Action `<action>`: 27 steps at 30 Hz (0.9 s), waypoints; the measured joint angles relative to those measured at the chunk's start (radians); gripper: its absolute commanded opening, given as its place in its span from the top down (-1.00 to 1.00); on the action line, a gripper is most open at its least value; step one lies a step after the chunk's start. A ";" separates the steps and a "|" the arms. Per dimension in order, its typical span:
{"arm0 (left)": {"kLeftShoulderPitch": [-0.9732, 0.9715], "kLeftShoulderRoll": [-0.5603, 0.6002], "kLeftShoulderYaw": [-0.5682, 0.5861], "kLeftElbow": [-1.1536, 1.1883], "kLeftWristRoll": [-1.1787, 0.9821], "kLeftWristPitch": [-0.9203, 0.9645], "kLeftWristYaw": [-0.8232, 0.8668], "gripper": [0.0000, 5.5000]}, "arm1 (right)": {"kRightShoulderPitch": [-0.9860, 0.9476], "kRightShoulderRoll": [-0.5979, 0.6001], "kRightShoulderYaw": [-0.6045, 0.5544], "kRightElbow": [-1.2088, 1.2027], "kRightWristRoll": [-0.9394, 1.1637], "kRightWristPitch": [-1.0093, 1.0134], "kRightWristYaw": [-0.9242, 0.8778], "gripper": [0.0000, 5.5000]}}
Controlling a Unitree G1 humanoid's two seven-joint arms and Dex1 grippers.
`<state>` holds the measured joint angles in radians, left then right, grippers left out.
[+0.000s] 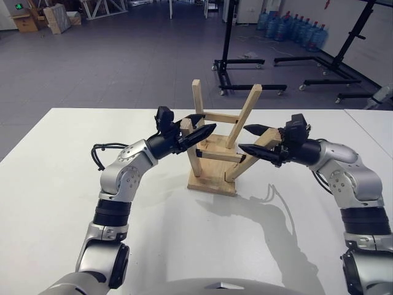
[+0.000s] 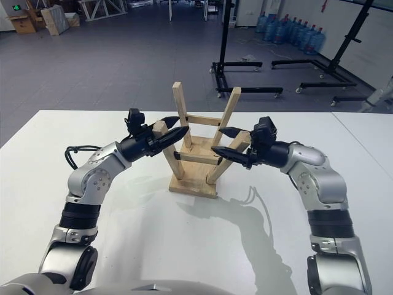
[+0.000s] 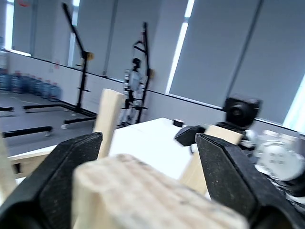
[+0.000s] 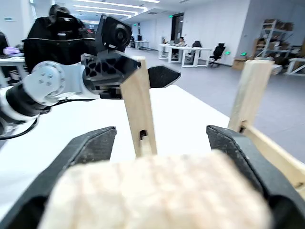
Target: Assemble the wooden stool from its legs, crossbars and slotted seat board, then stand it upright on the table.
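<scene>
The stool (image 1: pixel 213 161) is put together but upside down. Its slotted seat board (image 1: pixel 212 184) lies flat on the white desk (image 1: pixel 55 184), midway between the left and right edges and nearer the far edge than the near one. All four legs point up and the crossbars (image 1: pixel 220 157) bridge them. The legs look splayed rather than square, the far right leg (image 1: pixel 244 117) leaning noticeably.

The left tool (image 1: pixel 201 126) is at the top of the near left leg (image 1: pixel 191 157), its two fingers spread in a V with the leg's end grain between them. The right tool (image 1: pixel 250 139) is placed the same way on the near right leg (image 1: pixel 245 165), also spread with the wood between its fingers. Neither looks clamped. Whether the fingers touch the wood at all is not clear from either wrist view.

By my reading, assembly is essentially done and the step in hand is taking hold for the turn-over. Next, both tools need to close firmly on their legs together. Then they should lift and rotate the stool as one piece so the seat board comes up and the four feet land on the desk. The joints look press-fitted, so uneven pull from one arm could tug a leg or crossbar loose, and a slow, matched motion seems wise.
</scene>
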<state>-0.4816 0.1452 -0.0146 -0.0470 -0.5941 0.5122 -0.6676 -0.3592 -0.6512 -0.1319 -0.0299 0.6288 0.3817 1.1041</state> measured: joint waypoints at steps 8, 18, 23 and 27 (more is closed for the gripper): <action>0.037 -0.054 -0.020 -0.143 0.013 0.016 0.131 -0.29 | -0.020 0.074 -0.146 -0.132 0.062 -0.036 -0.226 -0.27; 0.050 -0.068 -0.052 -0.225 -0.049 0.064 0.135 -0.29 | -0.062 0.036 -0.051 -0.225 -0.268 -0.168 -0.411 -0.27; 0.054 -0.069 -0.067 -0.238 -0.052 0.072 0.139 -0.29 | -0.078 0.052 0.075 -0.416 -0.449 -0.182 -0.530 -0.27; 0.062 -0.062 -0.064 -0.240 -0.055 0.078 0.148 -0.29 | -0.003 0.101 0.209 -0.460 -0.723 -0.244 -0.689 -0.27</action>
<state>-0.4201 0.0833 -0.0788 -0.2866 -0.6487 0.5906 -0.5194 -0.3625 -0.5505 0.0770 -0.4897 -0.0943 0.1380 0.4154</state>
